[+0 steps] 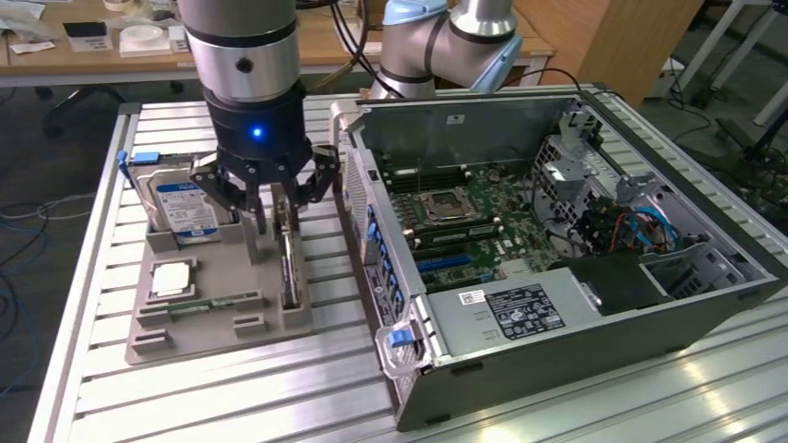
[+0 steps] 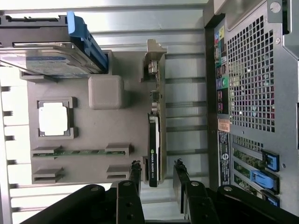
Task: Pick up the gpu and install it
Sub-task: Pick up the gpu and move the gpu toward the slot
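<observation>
Since the gpu (image 1: 291, 269) stands on edge in a slot of the grey tray (image 1: 224, 281), the gripper (image 1: 273, 226) hangs above that tray, jaws wide, straddling the card, nothing held.

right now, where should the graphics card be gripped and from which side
The graphics card stands on edge in the tray, thin edge up, so probably come from above and pinch its flat faces at the black cooler; the open gripper straddles it.

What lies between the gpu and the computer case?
Nothing stands there: only a bare strip of slatted table separates the gpu from the computer case, as the wrist view shows.
</observation>
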Motion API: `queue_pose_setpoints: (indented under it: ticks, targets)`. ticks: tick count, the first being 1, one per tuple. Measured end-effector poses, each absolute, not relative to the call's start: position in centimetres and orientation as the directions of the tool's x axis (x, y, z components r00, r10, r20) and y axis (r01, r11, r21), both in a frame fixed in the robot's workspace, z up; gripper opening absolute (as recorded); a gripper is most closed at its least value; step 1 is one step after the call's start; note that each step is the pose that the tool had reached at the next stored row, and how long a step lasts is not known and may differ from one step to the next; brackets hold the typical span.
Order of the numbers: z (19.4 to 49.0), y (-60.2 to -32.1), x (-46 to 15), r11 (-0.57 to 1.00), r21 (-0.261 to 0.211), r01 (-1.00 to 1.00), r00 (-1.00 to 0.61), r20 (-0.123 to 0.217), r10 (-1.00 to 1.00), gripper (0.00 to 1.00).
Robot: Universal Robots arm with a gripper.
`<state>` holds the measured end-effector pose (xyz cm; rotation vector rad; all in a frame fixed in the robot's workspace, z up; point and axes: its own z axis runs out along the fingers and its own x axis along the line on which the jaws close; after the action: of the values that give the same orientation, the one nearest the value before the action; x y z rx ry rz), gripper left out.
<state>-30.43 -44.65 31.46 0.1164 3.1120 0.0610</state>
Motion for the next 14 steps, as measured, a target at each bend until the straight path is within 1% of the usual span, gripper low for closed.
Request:
queue_pose_setpoints:
  ticks: [14]
  targets:
    - [30.93, -44.62, -30.38, 0.996, 0.042, 0.074, -0.997, -0.025, 0.075, 0.42]
